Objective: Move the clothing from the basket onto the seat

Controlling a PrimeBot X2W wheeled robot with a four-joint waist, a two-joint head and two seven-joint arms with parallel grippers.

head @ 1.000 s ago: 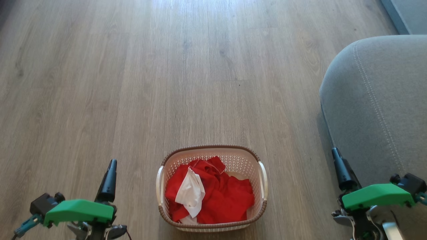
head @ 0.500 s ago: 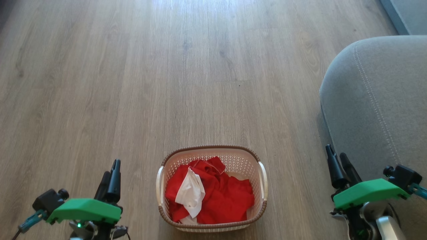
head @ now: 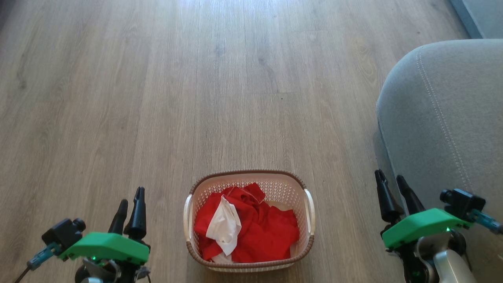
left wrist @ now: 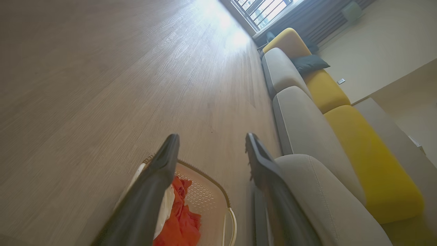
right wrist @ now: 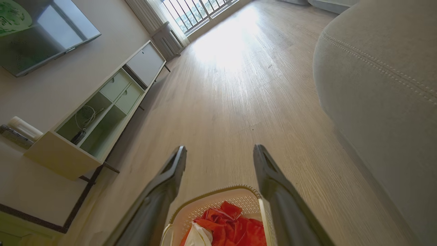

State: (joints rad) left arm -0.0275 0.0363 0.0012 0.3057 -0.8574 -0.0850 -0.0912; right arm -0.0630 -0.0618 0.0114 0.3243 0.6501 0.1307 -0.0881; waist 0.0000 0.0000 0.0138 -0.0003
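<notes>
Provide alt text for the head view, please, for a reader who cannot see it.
A cream basket of red and white clothing sits on a wooden floor, a grey seat to its right. The left end effector and right end effector flank it, open and empty.

A home living room. A long grey-and-yellow sofa (left wrist: 300, 123) lines one side of the wood-plank floor (head: 157, 98), opposite a wall television (right wrist: 44, 34) and low white cabinet (right wrist: 146, 63). A laundry basket (head: 247, 172) stands on the floor.

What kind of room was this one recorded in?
Most likely a home living room: a long grey-and-yellow sofa, a wall-mounted TV above a low media cabinet, and a wood-look plank floor.
</notes>
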